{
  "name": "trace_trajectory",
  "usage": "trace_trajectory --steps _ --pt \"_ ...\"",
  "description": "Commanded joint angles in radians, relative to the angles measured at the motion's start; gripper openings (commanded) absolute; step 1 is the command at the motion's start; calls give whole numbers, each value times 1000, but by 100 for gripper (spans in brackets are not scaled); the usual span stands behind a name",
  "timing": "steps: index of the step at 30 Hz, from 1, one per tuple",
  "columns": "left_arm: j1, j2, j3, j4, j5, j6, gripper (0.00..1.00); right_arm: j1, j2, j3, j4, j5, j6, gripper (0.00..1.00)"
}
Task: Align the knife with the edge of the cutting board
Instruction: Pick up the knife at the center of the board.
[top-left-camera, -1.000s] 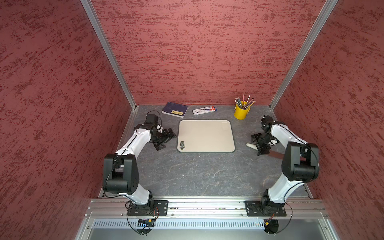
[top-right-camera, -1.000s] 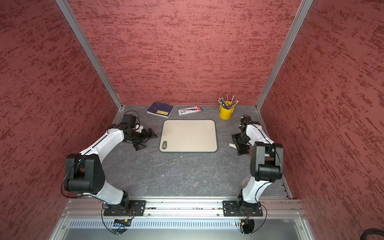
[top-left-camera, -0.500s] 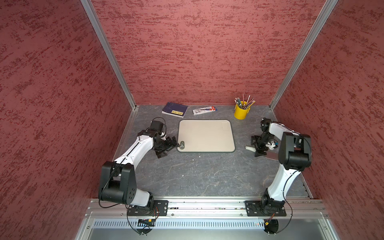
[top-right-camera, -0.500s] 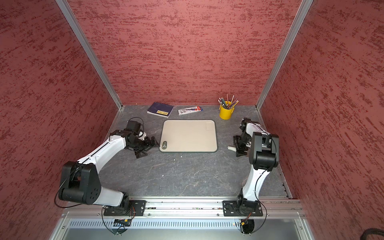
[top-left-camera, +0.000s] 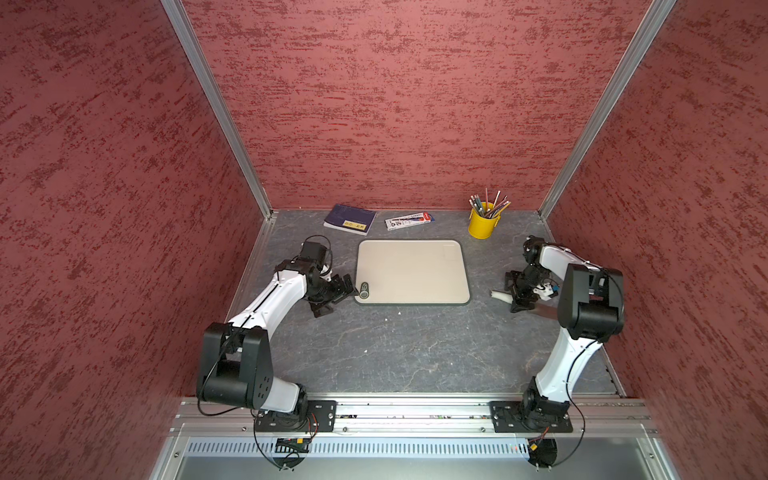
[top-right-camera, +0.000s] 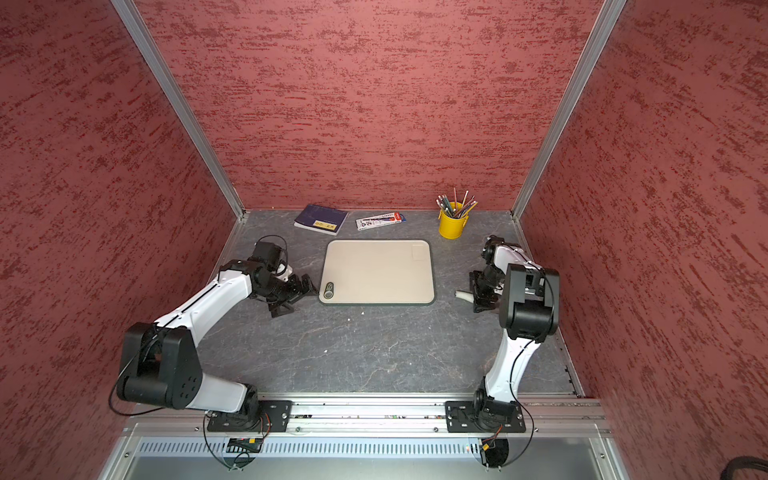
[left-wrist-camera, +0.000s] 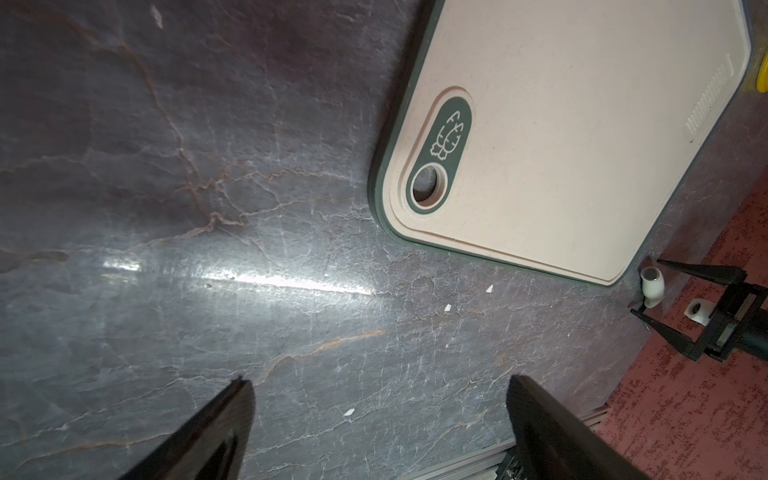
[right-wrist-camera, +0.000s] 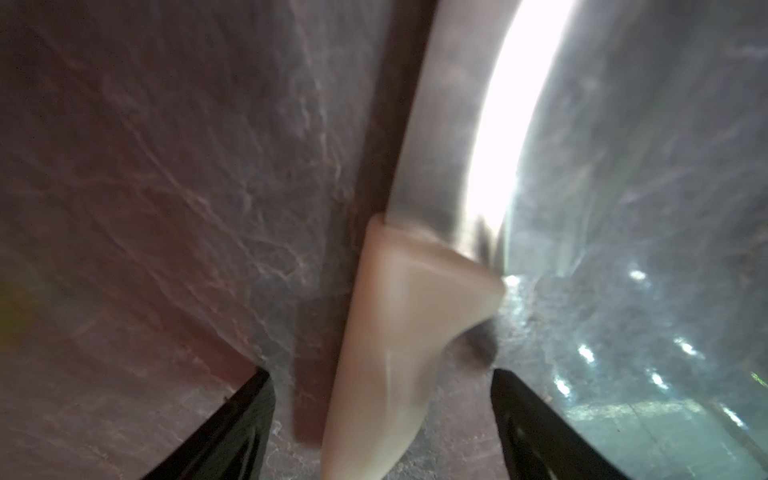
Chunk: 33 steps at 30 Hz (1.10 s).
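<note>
The beige cutting board (top-left-camera: 411, 272) (top-right-camera: 378, 272) lies flat mid-table, with its dark oval mark (left-wrist-camera: 442, 156) at the near left corner. The knife (top-left-camera: 500, 296) (top-right-camera: 464, 295) lies on the table to the board's right, its off-white handle (right-wrist-camera: 395, 353) pointing toward the board and its steel blade (right-wrist-camera: 440, 145) mostly hidden under the right arm in both top views. My right gripper (top-left-camera: 512, 293) (right-wrist-camera: 381, 372) is open and straddles the handle, with a gap on each side. My left gripper (top-left-camera: 337, 302) (left-wrist-camera: 380, 380) is open and empty, low over the table just off the board's near left corner.
Along the back wall sit a dark blue booklet (top-left-camera: 350, 218), a flat pencil packet (top-left-camera: 409, 220) and a yellow cup of pencils (top-left-camera: 482, 224). Red walls close in both sides. A metal rail (top-left-camera: 415, 405) runs along the table's front edge. A few white crumbs (left-wrist-camera: 448, 307) lie near the board.
My left gripper has shifted slightly toward the table's front edge, to the board's near left corner. My right arm has drawn in over the knife, and its jaws have narrowed slightly around the handle.
</note>
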Motion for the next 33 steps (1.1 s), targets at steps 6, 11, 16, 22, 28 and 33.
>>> trace_trajectory --steps 6,11,16,22,28,33 --pt "-2 -17 12 -31 -2 32 99 -14 13 5 -4 75 -5 77" --pt "-2 -25 -1 -35 -4 37 99 -14 12 -9 13 67 -13 75" --pt "-2 -28 -8 -35 -5 38 99 -12 9 -17 14 59 -16 75" --pt "-1 -32 -17 -36 -11 37 99 -8 21 -22 21 32 -11 74" --pt "-1 -33 -23 -39 -17 37 99 2 26 -25 32 17 -10 73" --pt "-2 -33 -26 -35 -20 37 99 17 29 -31 41 2 3 73"
